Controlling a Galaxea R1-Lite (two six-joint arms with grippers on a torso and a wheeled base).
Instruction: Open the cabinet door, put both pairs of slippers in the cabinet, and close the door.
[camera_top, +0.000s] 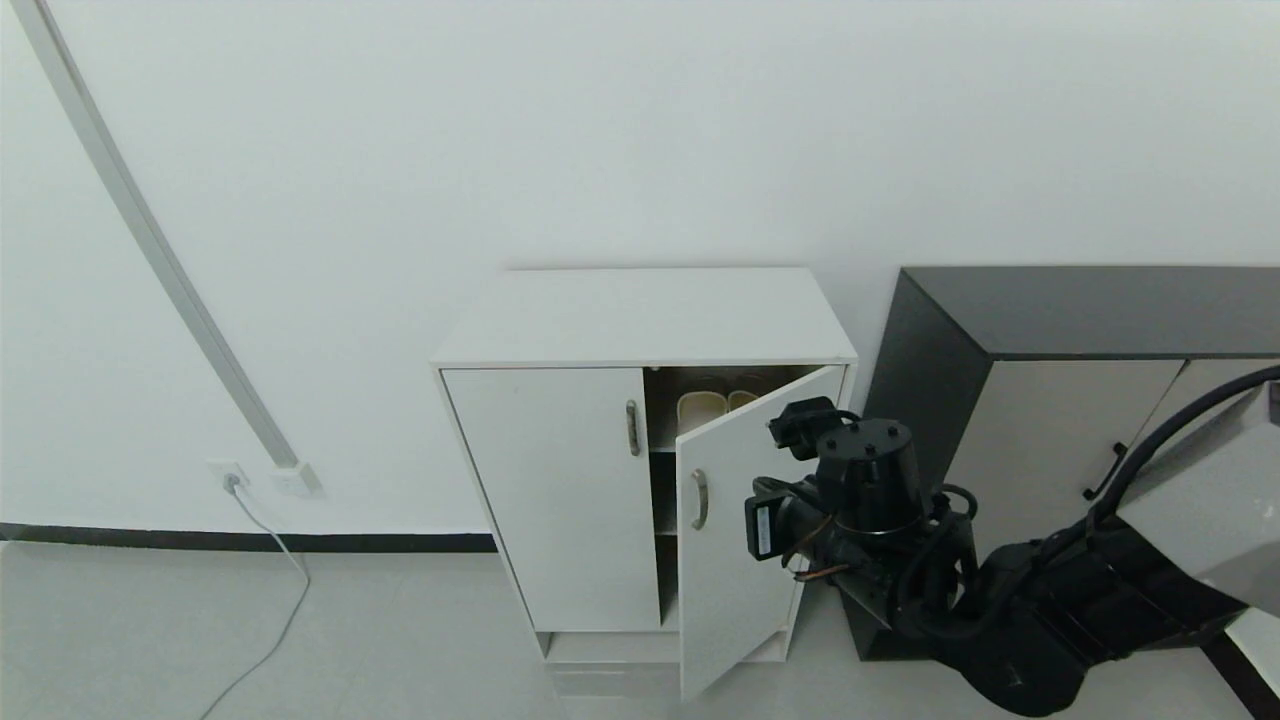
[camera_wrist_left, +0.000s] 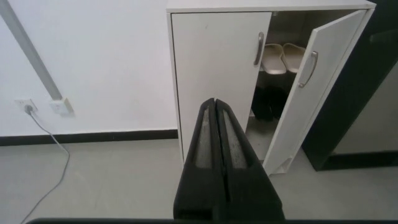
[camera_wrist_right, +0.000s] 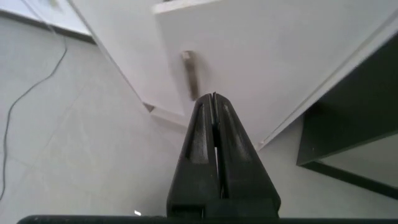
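Pale slippers (camera_top: 700, 407) lie high inside the cabinet (camera_top: 640, 320), behind its half-open right door (camera_top: 735, 560), while the left tool (camera_wrist_left: 215, 107) and right tool (camera_wrist_right: 214, 102), each pressed together and empty, face the cabinet.

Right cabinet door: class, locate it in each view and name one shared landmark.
Head view: right cabinet door, ajar, low centre.
Left wrist view: door open, beyond left gripper.
Right wrist view: door close ahead of right gripper.
Shared landmark: its metal handle.
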